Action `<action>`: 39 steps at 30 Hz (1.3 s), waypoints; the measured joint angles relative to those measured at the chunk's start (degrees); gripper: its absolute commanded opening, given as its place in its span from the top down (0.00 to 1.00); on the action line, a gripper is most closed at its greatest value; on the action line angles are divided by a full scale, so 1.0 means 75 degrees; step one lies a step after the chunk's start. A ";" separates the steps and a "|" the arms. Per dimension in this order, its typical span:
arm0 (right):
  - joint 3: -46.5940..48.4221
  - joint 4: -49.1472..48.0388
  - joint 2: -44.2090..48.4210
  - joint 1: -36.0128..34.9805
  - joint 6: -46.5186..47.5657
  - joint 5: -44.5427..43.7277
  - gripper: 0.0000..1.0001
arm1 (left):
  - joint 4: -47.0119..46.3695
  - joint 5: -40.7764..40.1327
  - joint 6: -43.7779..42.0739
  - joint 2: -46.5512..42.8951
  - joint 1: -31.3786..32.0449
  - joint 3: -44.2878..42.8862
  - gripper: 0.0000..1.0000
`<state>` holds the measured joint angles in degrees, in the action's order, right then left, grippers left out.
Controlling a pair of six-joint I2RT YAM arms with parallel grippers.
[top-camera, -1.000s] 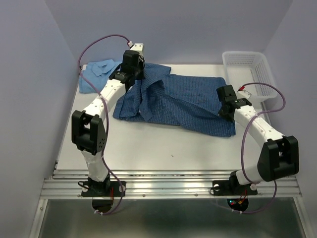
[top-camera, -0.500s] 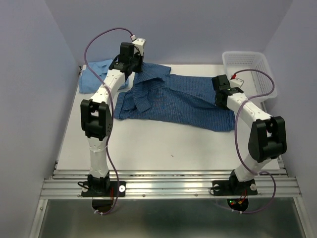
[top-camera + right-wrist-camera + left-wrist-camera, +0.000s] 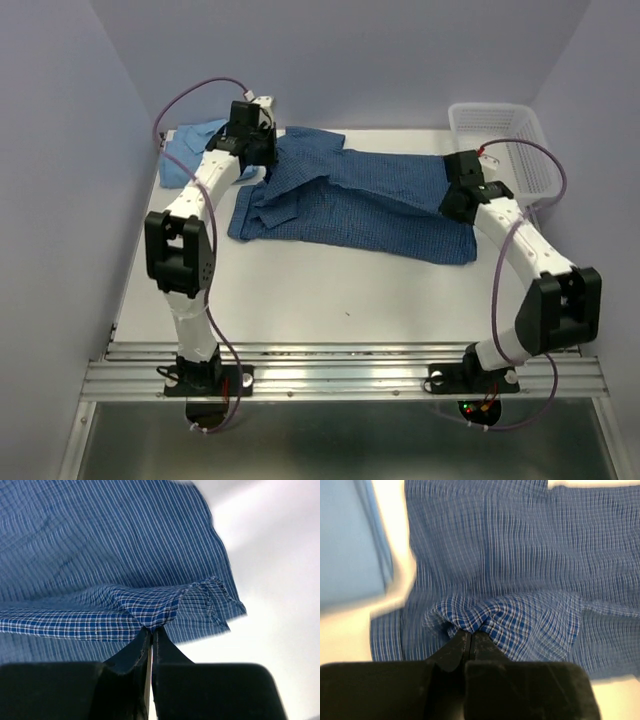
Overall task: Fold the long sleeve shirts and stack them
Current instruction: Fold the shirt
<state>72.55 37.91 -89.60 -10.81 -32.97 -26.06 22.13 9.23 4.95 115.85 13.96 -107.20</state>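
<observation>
The dark checked shirt (image 3: 370, 205) lies spread across the far half of the table (image 3: 300, 300), its length running from left to right. The left gripper (image 3: 470, 634) is pressed together on a small peak of checked cloth near the shirt's left end. The right gripper (image 3: 151, 630) is pinched the same way on a raised fold near the right edge, close to a corner of the hem. The light blue shirt (image 3: 185, 150) sits folded at the far left corner, just beside the checked one and partly behind the left arm. A white basket (image 3: 500, 112) stands at the far right.

Both grips take only a little cloth at the fingertips, so the likeliest trouble is a slip. If either arm lifts or pulls faster than the other, the thin fold could slide out and that side would drop. An uneven pull would also skew the shirt and leave a crooked crease. Near the left end the cloth is already bunched and doubled over, and the next fold could trap that lump inside. The left arm works very near the light blue shirt, so a sweep toward that corner could drag it or open its fold. On the right, a wide swing could knock the basket.

No brand, label or writing can be read on the shirts, the basket or the arms.
</observation>
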 measured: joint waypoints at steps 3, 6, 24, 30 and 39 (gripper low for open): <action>-0.0720 0.0638 0.1495 0.0000 0.0000 0.0458 0.99 | 0.0105 -0.0038 0.0694 -0.1903 -0.0032 0.2250 1.00; -0.1139 0.1256 0.2500 0.0003 0.0023 0.0886 0.99 | 0.0632 -0.0096 0.1274 -0.3934 -0.0076 0.3791 1.00; -0.1792 0.4336 0.3622 0.0003 0.1469 0.3226 0.99 | 0.2903 0.0976 0.1463 -0.8396 -0.0076 0.5391 1.00; -0.1209 0.3745 0.2404 0.0003 0.1489 0.3107 0.99 | 0.2139 0.1533 0.1393 -0.6577 -0.0073 0.5543 1.00; 0.0242 0.2562 0.0749 0.0003 0.0909 0.1279 0.99 | 0.1728 0.0831 0.1355 -0.2859 -0.0079 0.3217 1.00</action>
<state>74.37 57.12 -83.99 -10.79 -26.15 -16.47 35.09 15.46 15.11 94.41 13.37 -83.07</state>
